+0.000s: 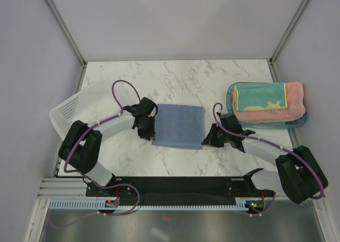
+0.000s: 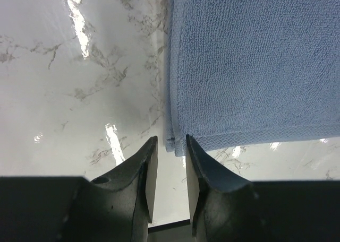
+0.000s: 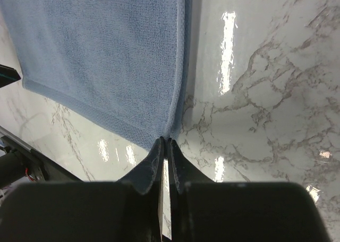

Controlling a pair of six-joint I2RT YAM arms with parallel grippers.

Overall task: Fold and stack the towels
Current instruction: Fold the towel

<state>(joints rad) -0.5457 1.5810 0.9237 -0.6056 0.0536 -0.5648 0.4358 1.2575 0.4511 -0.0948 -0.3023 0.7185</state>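
Observation:
The small blue-grey towel (image 1: 178, 126) lies folded flat on the marble table between my two grippers. My left gripper (image 1: 153, 137) is at its near-left corner. In the left wrist view the jaws (image 2: 171, 142) stand slightly apart, with the towel (image 2: 249, 67) corner just at the fingertips, not pinched. My right gripper (image 1: 205, 141) is at the near-right corner. In the right wrist view it (image 3: 166, 141) is shut on the towel (image 3: 106, 56) corner. The pale-yellow-and-teal towel (image 1: 256, 98) lies folded on the folded salmon-pink towel (image 1: 295, 97) at the right.
The two stacked towels rest in a teal translucent tray (image 1: 298, 123) at the right edge. A white perforated basket (image 1: 74, 108) lies tilted at the left, behind my left arm. Grey walls enclose the table on three sides.

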